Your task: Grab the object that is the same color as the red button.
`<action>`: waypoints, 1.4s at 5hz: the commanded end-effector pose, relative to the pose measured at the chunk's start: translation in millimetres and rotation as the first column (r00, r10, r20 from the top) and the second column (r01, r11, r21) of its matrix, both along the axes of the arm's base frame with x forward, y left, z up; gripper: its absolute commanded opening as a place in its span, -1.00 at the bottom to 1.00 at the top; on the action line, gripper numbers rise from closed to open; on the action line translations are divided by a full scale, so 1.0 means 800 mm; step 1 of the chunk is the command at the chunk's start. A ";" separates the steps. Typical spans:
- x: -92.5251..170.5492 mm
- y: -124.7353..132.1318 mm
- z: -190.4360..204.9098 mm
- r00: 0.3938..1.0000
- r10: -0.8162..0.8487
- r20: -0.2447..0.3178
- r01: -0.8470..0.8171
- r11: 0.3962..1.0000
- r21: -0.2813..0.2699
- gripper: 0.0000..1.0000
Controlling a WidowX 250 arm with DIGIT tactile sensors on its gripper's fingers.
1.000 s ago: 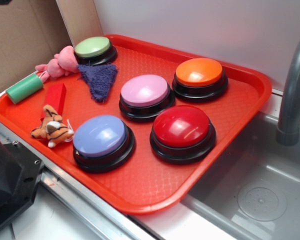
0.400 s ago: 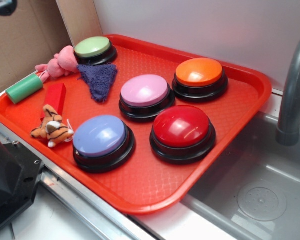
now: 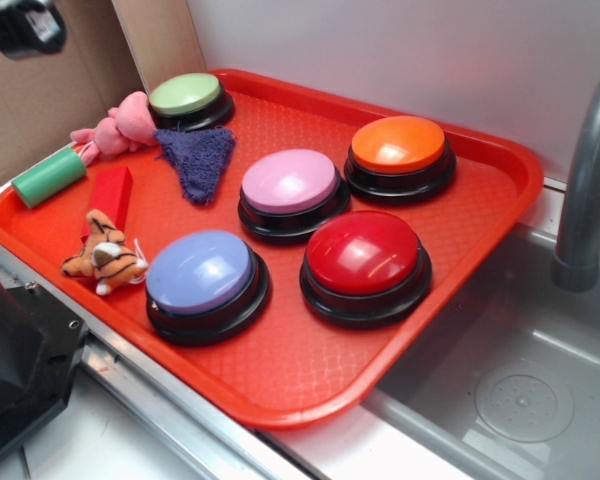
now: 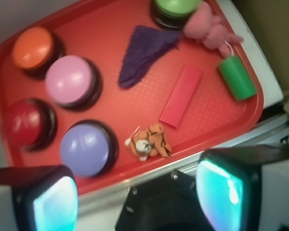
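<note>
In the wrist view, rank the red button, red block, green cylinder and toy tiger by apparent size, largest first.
1. red button
2. red block
3-4. green cylinder and toy tiger: look about alike, not ranked.

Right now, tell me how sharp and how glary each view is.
Exterior view: sharp, with soft highlights on the red button and the other domes; the end effector is only a dark shape at the top left corner. Wrist view: softer, slightly blurred; the red block stays readable, while the end effector's fingers are out of focus with a cyan glow.
</note>
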State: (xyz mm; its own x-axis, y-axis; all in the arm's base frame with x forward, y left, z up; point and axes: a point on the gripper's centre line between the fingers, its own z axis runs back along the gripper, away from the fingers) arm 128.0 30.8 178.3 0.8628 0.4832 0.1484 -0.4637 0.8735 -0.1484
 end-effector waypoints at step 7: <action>0.042 0.086 -0.201 0.827 0.561 0.027 -0.561 0.822 0.102 0.71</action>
